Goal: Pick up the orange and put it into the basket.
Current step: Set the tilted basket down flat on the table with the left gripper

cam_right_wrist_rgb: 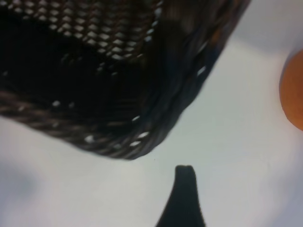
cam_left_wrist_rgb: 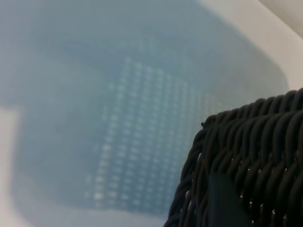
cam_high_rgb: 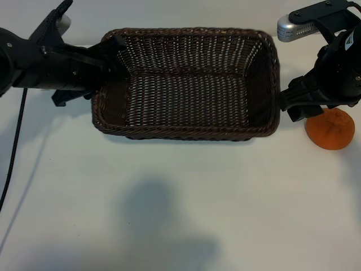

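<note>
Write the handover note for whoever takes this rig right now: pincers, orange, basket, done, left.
Left pincer: at the basket's left rim, partly open, holding the basket.
Right pincer: open and empty, between the basket's right end and the orange.
Orange: on the table, outside the basket, right of it, ungrasped.
Basket: empty.
Done: nothing delivered.
Left: grasp the orange, lift it over the rim, release it inside.

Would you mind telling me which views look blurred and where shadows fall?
Left wrist view: hazy except the basket weave. Right wrist view: basket rim and orange soft. Exterior view: sharp, with a broad shadow on the table.
</note>
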Tool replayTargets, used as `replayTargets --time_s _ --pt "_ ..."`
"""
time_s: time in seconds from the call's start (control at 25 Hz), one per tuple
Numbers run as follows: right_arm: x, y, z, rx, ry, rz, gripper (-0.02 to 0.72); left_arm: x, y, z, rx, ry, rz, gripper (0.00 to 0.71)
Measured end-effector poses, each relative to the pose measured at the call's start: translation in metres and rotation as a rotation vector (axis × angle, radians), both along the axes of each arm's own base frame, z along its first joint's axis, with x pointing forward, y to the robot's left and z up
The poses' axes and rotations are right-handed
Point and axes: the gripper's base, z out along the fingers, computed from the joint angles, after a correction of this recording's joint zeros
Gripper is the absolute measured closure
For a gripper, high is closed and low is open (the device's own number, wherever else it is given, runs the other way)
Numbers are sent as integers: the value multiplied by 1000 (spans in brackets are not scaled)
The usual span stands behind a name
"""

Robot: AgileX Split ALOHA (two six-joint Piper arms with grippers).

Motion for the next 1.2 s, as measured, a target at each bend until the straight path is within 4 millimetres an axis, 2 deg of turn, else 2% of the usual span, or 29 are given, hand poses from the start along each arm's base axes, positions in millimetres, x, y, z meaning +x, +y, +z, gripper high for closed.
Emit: replayTargets --time_s 0.48,0.84,1.04,1.2 --pt "0 0 0 -2 1 1 122 10 -6 -39 -24 79 -24 347" --pt "0 0 0 -2 1 1 122 11 -6 -45 -16 89 -25 347" --pt "0 0 0 -2 1 1 122 12 -7 -60 -10 126 -19 347" --pt "0 0 0 -2 1 1 122 12 -6 -62 -9 133 -18 347"
